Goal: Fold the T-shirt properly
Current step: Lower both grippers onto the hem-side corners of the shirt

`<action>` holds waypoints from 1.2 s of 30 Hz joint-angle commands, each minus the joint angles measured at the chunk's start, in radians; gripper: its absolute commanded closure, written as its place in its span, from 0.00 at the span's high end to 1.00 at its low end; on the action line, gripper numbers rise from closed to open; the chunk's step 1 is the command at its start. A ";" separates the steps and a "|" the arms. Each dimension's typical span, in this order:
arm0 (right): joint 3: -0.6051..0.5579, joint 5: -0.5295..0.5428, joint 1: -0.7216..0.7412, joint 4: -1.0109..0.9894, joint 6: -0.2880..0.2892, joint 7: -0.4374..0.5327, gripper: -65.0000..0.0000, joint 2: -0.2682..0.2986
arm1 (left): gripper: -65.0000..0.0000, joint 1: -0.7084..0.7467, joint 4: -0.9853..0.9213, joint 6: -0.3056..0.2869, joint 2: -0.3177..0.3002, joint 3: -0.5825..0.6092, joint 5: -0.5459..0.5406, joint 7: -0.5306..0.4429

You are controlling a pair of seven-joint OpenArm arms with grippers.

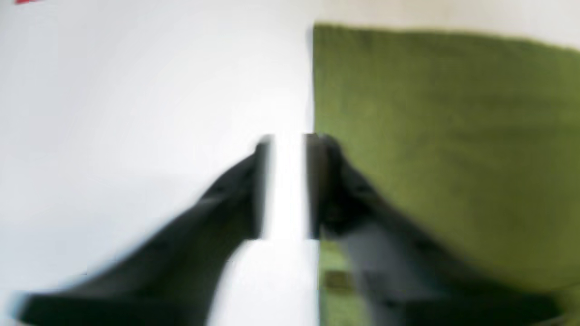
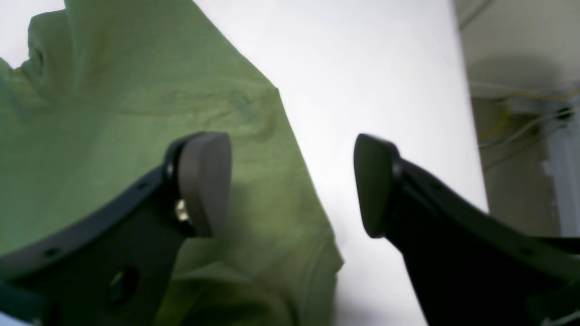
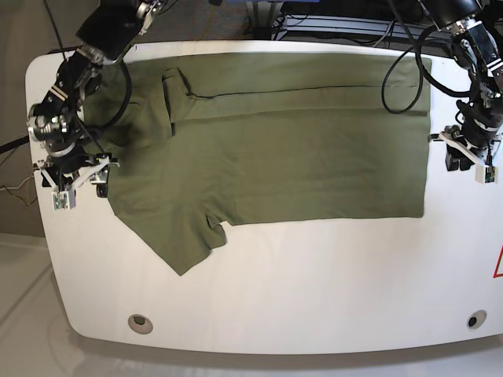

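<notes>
The olive-green T-shirt (image 3: 299, 149) lies spread across the white table (image 3: 314, 283), with its far long edge folded over and one sleeve (image 3: 189, 243) pointing toward the near left. At the shirt's left end my right gripper (image 3: 78, 177) stands wide open. In its wrist view the right gripper (image 2: 287, 181) has one pad (image 2: 204, 181) above the T-shirt (image 2: 90, 113) and the other above bare table. My left gripper (image 3: 466, 161) hangs at the shirt's right edge. The blurred left wrist view shows the left gripper (image 1: 290, 140) slightly open, with white table in the gap and the T-shirt (image 1: 444, 136) beside it.
Two round holes (image 3: 141, 321) (image 3: 471, 320) sit near the table's front corners. A red mark (image 3: 498, 263) shows at the right edge. Cables and dark equipment (image 3: 338, 23) lie behind the far edge. The table's left edge (image 2: 471, 136) drops off beside my right gripper.
</notes>
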 commanded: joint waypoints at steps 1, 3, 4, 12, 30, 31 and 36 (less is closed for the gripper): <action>-0.044 0.008 0.075 -0.091 -0.005 0.025 0.60 0.062 | 0.47 -0.023 -0.051 -0.037 -0.031 -0.013 -0.002 -0.069; -0.062 0.008 0.101 -0.151 -0.005 0.031 0.60 0.082 | 0.60 -0.023 -0.087 -0.051 -0.031 -0.026 -0.002 -0.087; -0.071 0.008 0.116 -0.183 -0.007 0.043 0.60 0.089 | 0.66 -0.023 -0.102 -0.057 -0.033 -0.034 -0.002 -0.096; -0.108 0.005 0.205 -0.398 -0.007 0.168 0.60 0.129 | 0.72 -0.036 -0.131 -0.131 -0.034 -0.063 -0.002 -0.113; -0.144 0.002 0.388 -0.872 -0.008 0.353 0.60 0.197 | 0.68 -0.036 -0.133 -0.137 -0.068 -0.065 -0.002 -0.113; -0.144 0.002 0.391 -0.882 -0.008 0.353 0.60 0.197 | 0.68 -0.036 -0.133 -0.137 -0.068 -0.065 -0.002 -0.113; -0.144 0.002 0.385 -0.886 -0.008 0.381 0.60 0.194 | 0.68 -0.038 -0.133 -0.137 -0.068 -0.065 -0.002 -0.113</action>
